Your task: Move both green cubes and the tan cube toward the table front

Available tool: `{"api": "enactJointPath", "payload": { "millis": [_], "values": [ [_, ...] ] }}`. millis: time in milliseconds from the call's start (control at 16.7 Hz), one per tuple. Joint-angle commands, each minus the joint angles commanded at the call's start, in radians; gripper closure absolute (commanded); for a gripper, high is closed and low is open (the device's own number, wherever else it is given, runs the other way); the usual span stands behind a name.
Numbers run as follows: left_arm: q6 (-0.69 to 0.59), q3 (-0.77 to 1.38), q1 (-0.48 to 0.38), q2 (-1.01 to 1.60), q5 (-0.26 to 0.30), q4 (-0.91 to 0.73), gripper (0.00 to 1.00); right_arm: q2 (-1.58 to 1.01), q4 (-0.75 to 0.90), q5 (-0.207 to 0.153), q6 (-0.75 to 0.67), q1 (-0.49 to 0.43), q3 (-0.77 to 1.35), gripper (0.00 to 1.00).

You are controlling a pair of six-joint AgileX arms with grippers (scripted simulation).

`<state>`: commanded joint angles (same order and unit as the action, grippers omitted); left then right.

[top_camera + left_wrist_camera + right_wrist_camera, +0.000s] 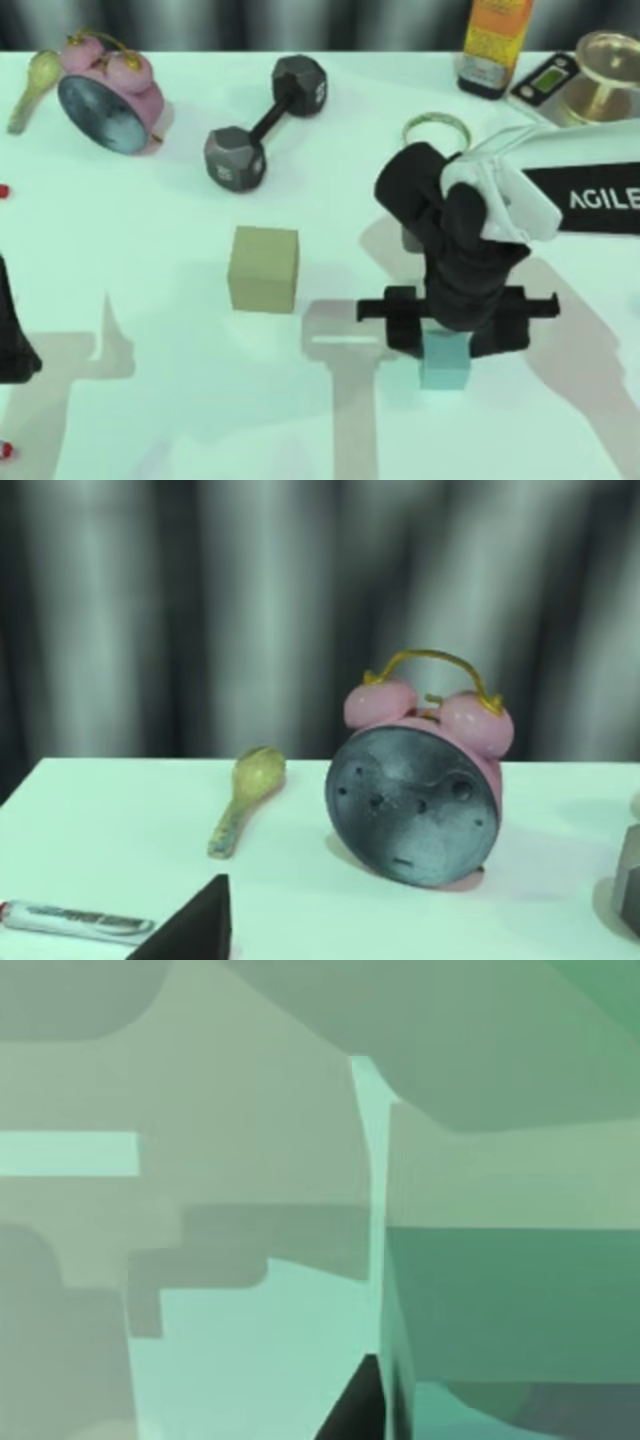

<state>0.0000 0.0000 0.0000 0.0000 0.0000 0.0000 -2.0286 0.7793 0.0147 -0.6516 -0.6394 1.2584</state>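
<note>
Right end effector low over front-right part of table, directly above pale mint green cube; cube's upper edge tucked under black fingers, lower half showing toward front edge. Whether fingers clamp cube or merely straddle it: cannot tell. Right wrist view filled by close green cube face and shadows on table surface, nothing clearer. Tan cube near table centre, well apart to left of mint cube, upright, untouched. Second green cube not made out in any view. Left end effector parked at left edge, finger state not visible. Along back: pink alarm clock lying tilted, yellowish spoon beside it, black dumbbell, orange bottle, scale with bowl.
</note>
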Motion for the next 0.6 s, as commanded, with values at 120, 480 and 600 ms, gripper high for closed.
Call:
{"api": "enactJointPath", "payload": {
  "millis": [120,480,600],
  "values": [
    [0.0,0.0,0.0,0.0,0.0,0.0,0.0,0.0,0.0,0.0,0.0,0.0,0.0,0.1],
    [0.0,0.0,0.0,0.0,0.0,0.0,0.0,0.0,0.0,0.0,0.0,0.0,0.0,0.0],
    [0.0,0.0,0.0,0.0,0.0,0.0,0.0,0.0,0.0,0.0,0.0,0.0,0.0,0.0]
  ]
}}
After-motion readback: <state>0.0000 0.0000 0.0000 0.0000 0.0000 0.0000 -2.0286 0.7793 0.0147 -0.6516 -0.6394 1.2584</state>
